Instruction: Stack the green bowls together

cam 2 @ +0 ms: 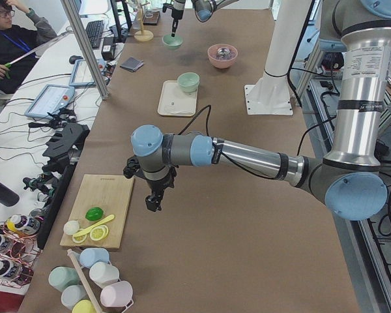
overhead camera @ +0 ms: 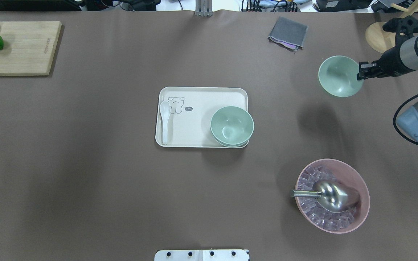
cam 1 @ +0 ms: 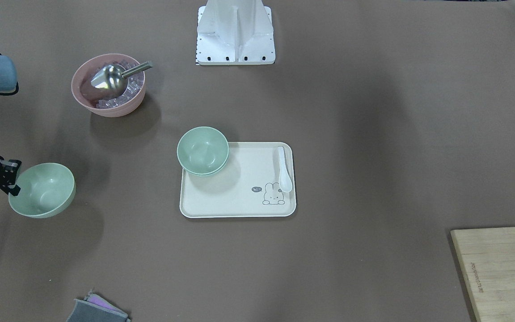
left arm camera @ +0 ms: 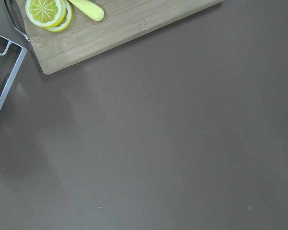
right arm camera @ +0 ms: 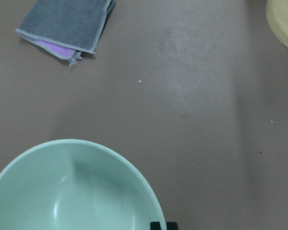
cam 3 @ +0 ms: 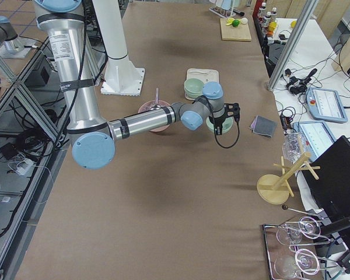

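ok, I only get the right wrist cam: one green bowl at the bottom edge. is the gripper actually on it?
Observer: Yes. The right gripper pinches the rim of that green bowl, which is tilted and looks to be off the table.
Operator: Where are the other two?
Observer: Nested as a stack of two green bowls on a corner of the tray.
Operator: Left arm in the way?
Observer: No. The left gripper hangs by the cutting board, far from the tray.
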You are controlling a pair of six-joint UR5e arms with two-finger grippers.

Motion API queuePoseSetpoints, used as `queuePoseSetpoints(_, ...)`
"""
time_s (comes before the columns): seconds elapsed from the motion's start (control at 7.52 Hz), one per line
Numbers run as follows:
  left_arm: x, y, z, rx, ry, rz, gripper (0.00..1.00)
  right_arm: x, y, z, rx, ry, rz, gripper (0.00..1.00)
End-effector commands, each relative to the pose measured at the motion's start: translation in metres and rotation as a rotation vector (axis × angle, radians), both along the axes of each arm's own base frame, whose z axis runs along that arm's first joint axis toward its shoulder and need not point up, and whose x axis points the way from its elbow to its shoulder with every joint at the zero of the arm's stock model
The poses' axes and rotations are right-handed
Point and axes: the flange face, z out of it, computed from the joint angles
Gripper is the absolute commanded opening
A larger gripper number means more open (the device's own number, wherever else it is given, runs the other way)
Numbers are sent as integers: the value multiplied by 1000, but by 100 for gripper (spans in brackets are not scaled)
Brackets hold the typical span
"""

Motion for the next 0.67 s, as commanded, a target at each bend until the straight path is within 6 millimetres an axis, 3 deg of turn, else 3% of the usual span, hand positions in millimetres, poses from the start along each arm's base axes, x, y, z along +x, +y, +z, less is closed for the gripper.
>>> queuePoseSetpoints(0.0, 1, 5, 9, -17, -1, 2, 98, -21, -29, -93, -102, -23, 68, 0)
queuePoseSetpoints(0.13, 0, 11, 13, -25, -1, 2, 98, -36, -22, -138, -131, -30, 85, 0)
queuePoseSetpoints(0.4, 0, 12, 16, -31, -1, 2, 98, -96, 5, -186, -134, -43, 125, 0)
queuePoseSetpoints(0.53, 0, 12, 17, -34, -1, 2, 98, -126, 29, -210, -83, -61, 73, 0)
